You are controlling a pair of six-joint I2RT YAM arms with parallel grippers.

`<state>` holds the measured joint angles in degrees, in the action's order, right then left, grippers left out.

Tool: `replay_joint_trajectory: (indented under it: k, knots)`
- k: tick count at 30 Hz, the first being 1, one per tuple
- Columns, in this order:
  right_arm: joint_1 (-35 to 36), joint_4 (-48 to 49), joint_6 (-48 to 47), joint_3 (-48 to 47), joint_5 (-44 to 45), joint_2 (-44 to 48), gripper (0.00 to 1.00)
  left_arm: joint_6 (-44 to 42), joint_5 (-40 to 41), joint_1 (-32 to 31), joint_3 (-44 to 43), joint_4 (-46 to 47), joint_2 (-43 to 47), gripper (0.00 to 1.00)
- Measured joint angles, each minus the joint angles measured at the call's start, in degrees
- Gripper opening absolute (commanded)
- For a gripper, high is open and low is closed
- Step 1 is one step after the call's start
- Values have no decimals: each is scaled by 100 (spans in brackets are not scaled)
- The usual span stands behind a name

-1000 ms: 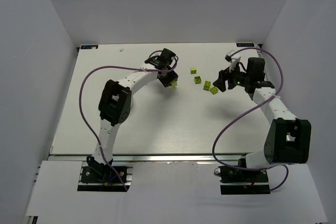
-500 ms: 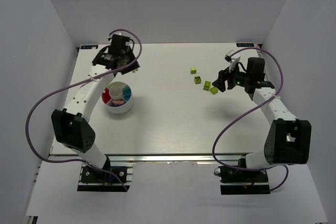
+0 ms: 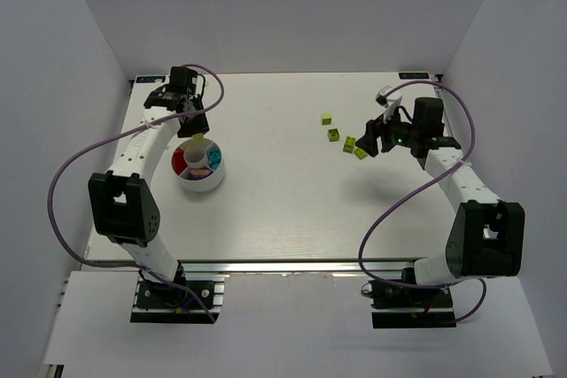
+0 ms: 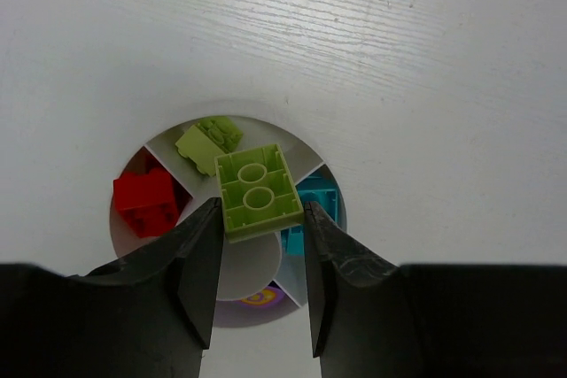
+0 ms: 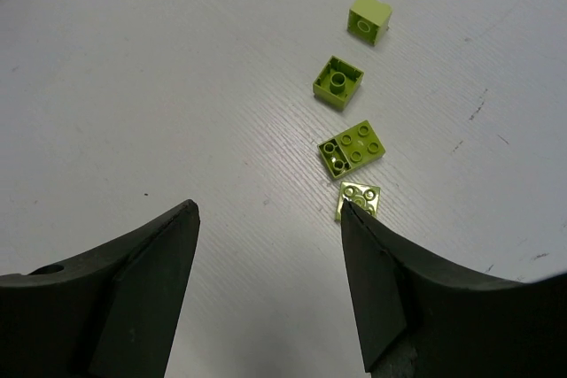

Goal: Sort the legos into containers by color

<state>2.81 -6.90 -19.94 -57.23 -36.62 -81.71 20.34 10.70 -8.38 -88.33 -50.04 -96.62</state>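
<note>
Lime brick (image 4: pixel 258 192) held over dish (image 4: pixel 299 152).

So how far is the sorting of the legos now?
Done: a red brick, a teal brick, a purple piece and a lime brick lie in separate compartments of the dish. In hand: the left gripper holds another lime brick above the dish. Left: four lime bricks on the table, near the open right gripper.

White dish (image 3: pixel 202 185); lime held brick (image 4: pixel 257 192), red brick (image 4: pixel 146 203), teal brick (image 4: pixel 317 194); white wood-grain table (image 5: pixel 177 86).
</note>
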Motion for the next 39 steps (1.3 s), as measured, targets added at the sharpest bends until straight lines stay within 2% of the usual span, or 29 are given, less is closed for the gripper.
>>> replay_joint_trajectory:
  k: [7,10,14,20,22,24,32,36,37,39]
  knots:
    - [0,-33,0,-22,2,0,70,-243,-81,140,-11,-4,-319,10]
    - [0,-37,0,-46,4,0,70,-295,-197,286,-11,13,-358,16]
    - [15,-61,0,-70,7,0,70,-337,-308,439,-39,33,-407,31]
    - [42,-68,-2,-160,33,-13,71,-334,-496,501,-61,22,-542,44]
    - [57,-72,-2,-195,44,-22,72,-332,-549,501,-61,0,-573,56]
    - [72,-72,-7,-234,44,-44,72,-321,-577,501,-61,-22,-599,63]
    - [162,-109,-85,-413,87,-223,73,-227,-573,520,-90,-70,-603,66]
    - [315,-107,-153,-566,317,-415,79,-133,-553,529,-155,-20,-498,67]
    - [382,-103,-160,-640,422,-520,79,-92,-553,533,-153,20,-415,69]
    - [581,-74,-153,-887,752,-813,82,-2,-553,540,-111,179,-170,81]
